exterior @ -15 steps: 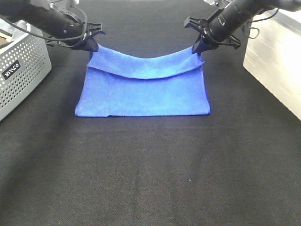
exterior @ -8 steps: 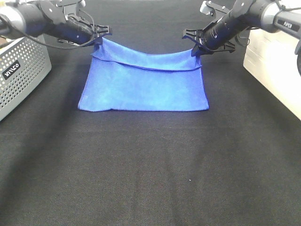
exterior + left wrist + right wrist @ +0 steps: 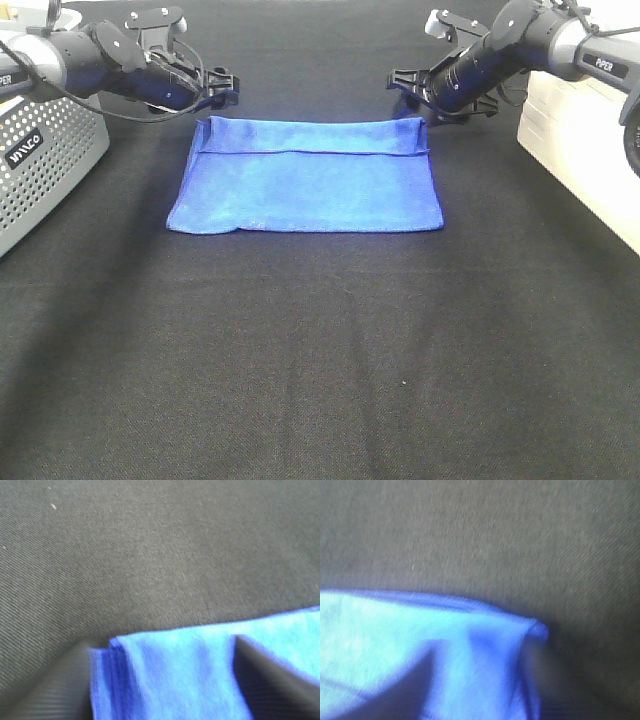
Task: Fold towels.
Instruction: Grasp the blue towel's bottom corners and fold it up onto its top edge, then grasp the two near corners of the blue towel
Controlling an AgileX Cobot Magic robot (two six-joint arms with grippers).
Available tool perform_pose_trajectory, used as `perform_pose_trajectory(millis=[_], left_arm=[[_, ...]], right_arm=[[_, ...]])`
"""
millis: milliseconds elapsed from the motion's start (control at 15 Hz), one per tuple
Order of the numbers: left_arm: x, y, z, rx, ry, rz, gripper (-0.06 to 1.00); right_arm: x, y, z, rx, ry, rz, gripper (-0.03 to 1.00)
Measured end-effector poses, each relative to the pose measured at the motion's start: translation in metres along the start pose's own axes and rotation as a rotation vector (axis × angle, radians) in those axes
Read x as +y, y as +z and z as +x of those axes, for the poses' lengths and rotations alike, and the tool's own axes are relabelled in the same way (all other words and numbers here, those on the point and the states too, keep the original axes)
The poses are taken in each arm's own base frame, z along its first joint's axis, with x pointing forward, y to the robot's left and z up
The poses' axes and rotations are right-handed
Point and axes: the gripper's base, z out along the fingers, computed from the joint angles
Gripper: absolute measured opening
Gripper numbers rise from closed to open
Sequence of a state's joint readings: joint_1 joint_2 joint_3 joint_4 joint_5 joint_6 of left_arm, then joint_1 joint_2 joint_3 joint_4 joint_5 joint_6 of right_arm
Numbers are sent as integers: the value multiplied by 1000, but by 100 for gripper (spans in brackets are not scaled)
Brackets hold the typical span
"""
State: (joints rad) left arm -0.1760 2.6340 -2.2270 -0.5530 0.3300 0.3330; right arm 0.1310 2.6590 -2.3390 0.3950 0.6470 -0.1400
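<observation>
A blue towel (image 3: 305,185) lies folded on the black table, with a narrow folded band along its far edge. My left gripper (image 3: 213,97) sits low at the towel's far left corner. My right gripper (image 3: 412,95) sits low at the far right corner. In the left wrist view the towel corner (image 3: 190,675) lies flat between two spread dark fingers (image 3: 270,680). In the right wrist view the other corner (image 3: 385,630) lies between spread fingers (image 3: 400,690). Both grippers look open and hold nothing.
A grey perforated basket (image 3: 40,150) stands at the left edge. A white box (image 3: 580,130) stands at the right edge. Black cloth (image 3: 320,350) covers the table in front of the towel.
Both grippers carried the towel's raised edge toward the far side and lowered it. The sagging edge now lies flat and the grippers have let go.
</observation>
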Motion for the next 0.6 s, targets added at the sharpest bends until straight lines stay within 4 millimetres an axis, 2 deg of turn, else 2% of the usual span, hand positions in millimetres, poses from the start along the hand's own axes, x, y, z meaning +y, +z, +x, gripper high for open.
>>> perform_pose_trajectory(millis=[67,133,200,467,600], left_arm=[[0,0,0,0,0,0,77],[0,-1,2,32,0,10,80],[-1,-2,4,69,1,24,81],[-2,-14,17,306,13,90,81],[-6,-26,22,450,-30,126,81]], right_arm=[[0,0,0,0,0,0,62],[1,-2,2,32,-5,-3,74],[2,-6,2,70,-17,-3,79],[15,-38,-1,222,-42,-32,81],[17,-44,8,348,4,-40,81]])
